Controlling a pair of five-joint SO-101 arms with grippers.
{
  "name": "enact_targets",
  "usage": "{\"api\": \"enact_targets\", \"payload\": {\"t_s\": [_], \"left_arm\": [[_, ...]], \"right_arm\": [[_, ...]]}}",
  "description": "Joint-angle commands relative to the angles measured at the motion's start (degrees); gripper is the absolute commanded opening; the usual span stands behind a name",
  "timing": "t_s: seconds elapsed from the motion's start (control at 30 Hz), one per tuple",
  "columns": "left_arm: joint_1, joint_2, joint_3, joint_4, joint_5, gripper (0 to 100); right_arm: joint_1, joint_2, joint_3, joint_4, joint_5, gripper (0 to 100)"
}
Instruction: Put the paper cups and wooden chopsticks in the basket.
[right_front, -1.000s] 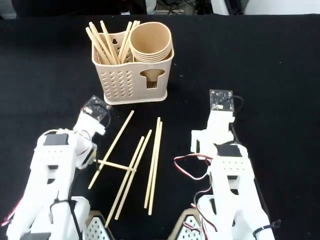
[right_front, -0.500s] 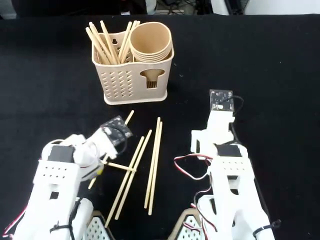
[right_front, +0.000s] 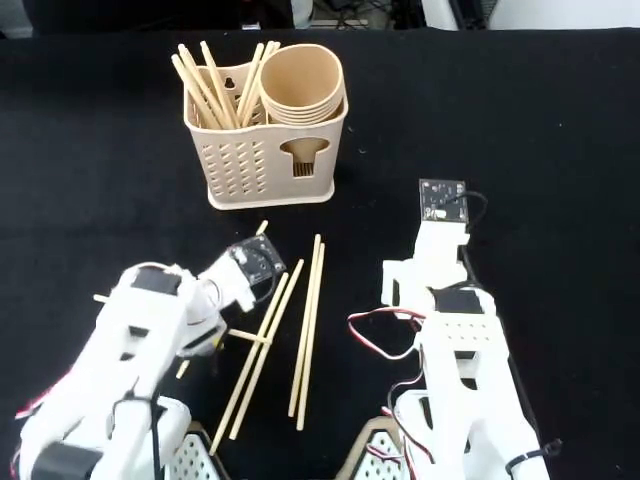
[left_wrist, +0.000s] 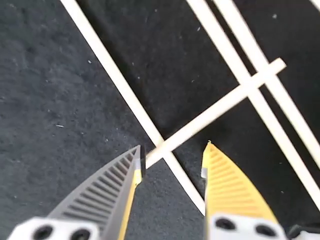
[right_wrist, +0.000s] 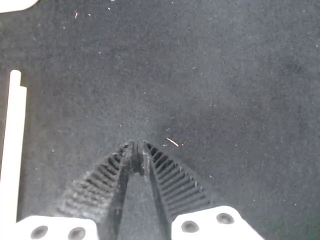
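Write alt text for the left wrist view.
The open left hand hangs over the black table, fingertips either side of a chopstick where it crosses a second chopstick. A pair lies beyond, also crossed by it.

Beige perforated basket stands upright at 12 o'clock on the table. Stack of tan paper cups sits in its 3 o'clock compartment, mouths up, tilted a little. Bundle of wooden chopsticks stands fanned in the 9 o'clock compartment. Loose chopsticks lie flat at 6 o'clock of the basket: one pair near-vertical, a second pair slanted toward 1 o'clock, a crosswise stick over that pair, and a single stick partly hidden.
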Motion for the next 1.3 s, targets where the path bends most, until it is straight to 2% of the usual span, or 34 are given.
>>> {"api": "enact_targets", "payload": {"t_s": [0.0, 0.2, 0.77, 1.03, 1.27], "left_arm": [[-0.7, 3.3, -4.4, -1.1, 0.0, 21], [-0.8, 3.9, -4.7, -4.0, -0.1, 21], [-0.4, 10.9, -4.4, -4.0, -0.2, 20], [-0.2, 10.9, -4.5, -3.9, 0.1, 7], [-0.2, 10.9, -4.4, -3.4, 0.1, 6]], "right_arm": [[0.1, -1.8, -0.3, -1.0, -0.1, 1.5], [0.1, -1.9, -0.3, -1.0, -0.1, 1.5], [0.1, -1.7, -0.2, -1.0, -0.1, 1.5], [0.1, -1.7, -0.2, -1.0, -0.1, 1.5], [0.1, -1.7, -0.2, -1.0, -0.1, 1.5]]}}
